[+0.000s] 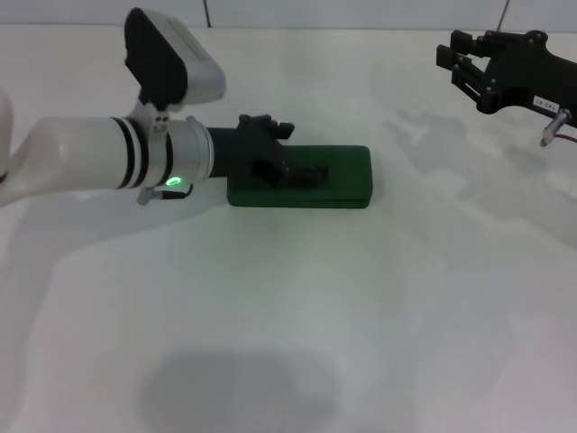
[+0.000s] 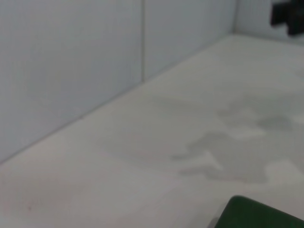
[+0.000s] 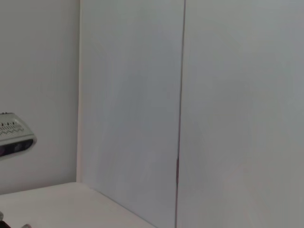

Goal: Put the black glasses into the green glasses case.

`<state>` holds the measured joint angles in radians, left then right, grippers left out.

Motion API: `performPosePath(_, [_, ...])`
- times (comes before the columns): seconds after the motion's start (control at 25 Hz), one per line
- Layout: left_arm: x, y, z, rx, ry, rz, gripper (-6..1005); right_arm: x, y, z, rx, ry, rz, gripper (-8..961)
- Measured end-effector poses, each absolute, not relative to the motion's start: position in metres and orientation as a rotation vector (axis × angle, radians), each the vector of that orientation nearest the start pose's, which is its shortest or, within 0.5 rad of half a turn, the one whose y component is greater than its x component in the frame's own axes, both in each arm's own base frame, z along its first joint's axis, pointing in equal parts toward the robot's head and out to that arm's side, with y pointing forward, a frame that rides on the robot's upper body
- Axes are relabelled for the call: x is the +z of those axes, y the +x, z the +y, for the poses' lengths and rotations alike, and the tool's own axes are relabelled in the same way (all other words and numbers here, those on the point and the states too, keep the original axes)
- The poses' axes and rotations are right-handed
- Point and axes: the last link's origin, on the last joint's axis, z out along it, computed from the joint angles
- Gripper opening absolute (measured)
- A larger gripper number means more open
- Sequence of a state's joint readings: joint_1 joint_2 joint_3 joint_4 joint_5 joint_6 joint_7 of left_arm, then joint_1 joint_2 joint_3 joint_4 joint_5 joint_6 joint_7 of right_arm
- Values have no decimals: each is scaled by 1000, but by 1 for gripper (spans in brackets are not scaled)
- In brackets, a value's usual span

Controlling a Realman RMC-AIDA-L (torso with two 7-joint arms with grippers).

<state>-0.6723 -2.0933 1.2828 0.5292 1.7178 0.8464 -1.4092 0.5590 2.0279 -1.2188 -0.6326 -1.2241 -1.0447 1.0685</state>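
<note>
Left hand (image 1: 306,173) over green glasses case (image 1: 352,180)

1. I see a white table (image 1: 297,325) filling nearly the whole head view; matte, plain.
2. Faint grey patches mottle the table on its right half and toward the far edge; a darker soft shadow (image 1: 239,392) lies at the near edge.
3. Far edge of the table meets a pale wall (image 1: 361,13) made of panels; thin vertical seams show at the top of the head view.
4. Left wrist view: same wall, one dark seam (image 2: 143,40) running down to the table line.
5. Right wrist view: white panels, one seam (image 3: 180,114), a corner at the side.
6. Light is even and diffuse.
</note>
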Motion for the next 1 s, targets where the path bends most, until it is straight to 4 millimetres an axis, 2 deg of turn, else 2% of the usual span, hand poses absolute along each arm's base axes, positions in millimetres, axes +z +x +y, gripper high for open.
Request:
performPosePath(0.16, [-78,-233,394,-252,-2598,-506,874,2,212,403,771,-2349,282,252])
performPosePath(0.28, [-74,-231,394,-303,-2578,-510,874,2,211,404,772,-2349,281,254])
performPosePath(0.44, [-56,-214,388,-557,-2560,-446,874,0,209,400,792,-2369,267,257])
performPosePath(0.56, [-28,-207,364,-834,-2574,-312,874,-3,202,392,837,-2426,227,259])
performPosePath(0.72, [10,-218,325,-1093,-2628,-156,874,-12,189,376,887,-2569,124,262])
performPosePath(0.84, [25,-231,305,-1161,-2651,-137,874,-20,181,363,895,-2685,44,264])
performPosePath(0.96, [26,-239,298,-1145,-2651,-145,874,-23,179,356,904,-2735,14,266])
performPosePath(1.0, [25,-240,297,-1138,-2655,-142,874,-24,179,355,907,-2744,14,310])
